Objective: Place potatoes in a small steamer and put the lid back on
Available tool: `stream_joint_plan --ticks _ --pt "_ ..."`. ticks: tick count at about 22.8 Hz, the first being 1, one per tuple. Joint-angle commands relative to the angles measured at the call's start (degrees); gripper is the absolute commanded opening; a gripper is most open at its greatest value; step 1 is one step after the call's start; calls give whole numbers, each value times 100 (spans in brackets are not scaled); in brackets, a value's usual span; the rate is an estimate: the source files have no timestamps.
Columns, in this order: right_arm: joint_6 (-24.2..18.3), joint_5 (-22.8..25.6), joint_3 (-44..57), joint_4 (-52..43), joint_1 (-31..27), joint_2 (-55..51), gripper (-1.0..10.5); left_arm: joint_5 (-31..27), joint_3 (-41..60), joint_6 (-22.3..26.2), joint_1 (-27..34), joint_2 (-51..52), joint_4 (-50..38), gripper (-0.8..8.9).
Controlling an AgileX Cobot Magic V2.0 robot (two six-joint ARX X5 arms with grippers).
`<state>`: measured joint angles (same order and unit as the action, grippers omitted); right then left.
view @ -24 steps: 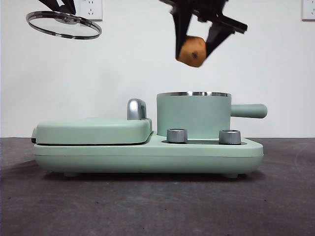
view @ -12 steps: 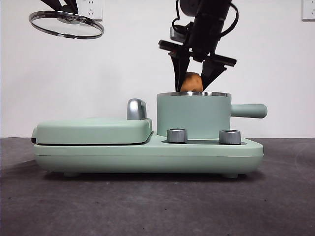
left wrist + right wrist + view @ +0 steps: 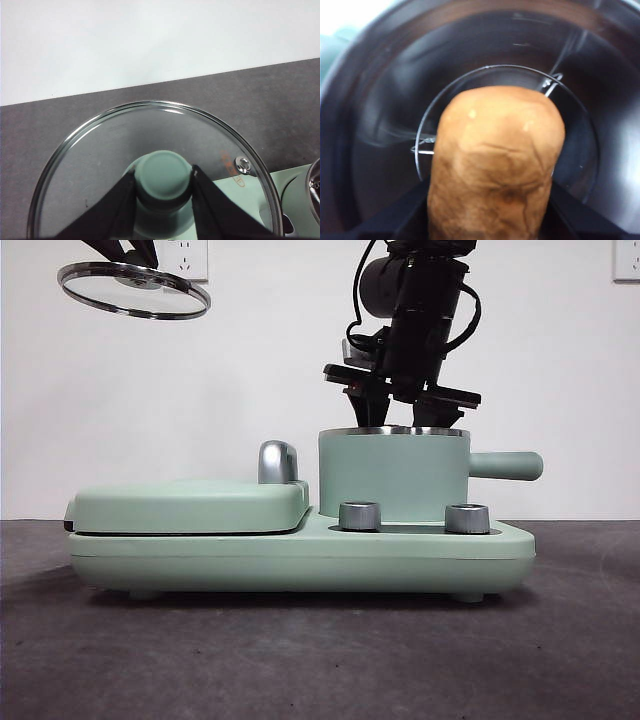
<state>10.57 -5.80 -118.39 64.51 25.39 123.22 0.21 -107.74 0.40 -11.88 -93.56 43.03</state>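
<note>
The small steamer (image 3: 393, 475) stands on the right half of a mint-green appliance. My right gripper (image 3: 398, 408) reaches down into its mouth from above, jaw tips below the steel rim. In the right wrist view that gripper (image 3: 490, 212) is shut on the orange-brown potato (image 3: 495, 160), which hangs inside the steamer's dark steel interior (image 3: 380, 115). From the front the potato is hidden by the pot wall. High at the far left, my left gripper (image 3: 125, 252) holds the glass lid (image 3: 133, 288) tilted in the air; its jaws (image 3: 164, 175) clamp the green knob of the lid (image 3: 125, 135).
A flat mint-green griddle cover (image 3: 190, 505) with a chrome handle (image 3: 277, 462) fills the appliance's left half. Two steel dials (image 3: 360, 516) (image 3: 467, 518) sit on the base in front of the pot. The pot's stubby handle (image 3: 505, 465) sticks out to the right.
The right gripper has dropped straight down with the potato, from above the steamer to inside its rim. The lid at upper left has barely moved.
</note>
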Motion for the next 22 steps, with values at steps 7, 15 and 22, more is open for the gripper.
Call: stream_joint_plan --ticks 7,15,22 --pt "-70 7 -299 133 11 105 434 33 -229 22 -15 52 -173 14" --pt "-203 133 -1845 1698 55 -787 433 175 -229 2 -28 52 -50 14" --pt "-444 516 492 1698 111 -3703 433 175 -227 7 -168 52 4 14"
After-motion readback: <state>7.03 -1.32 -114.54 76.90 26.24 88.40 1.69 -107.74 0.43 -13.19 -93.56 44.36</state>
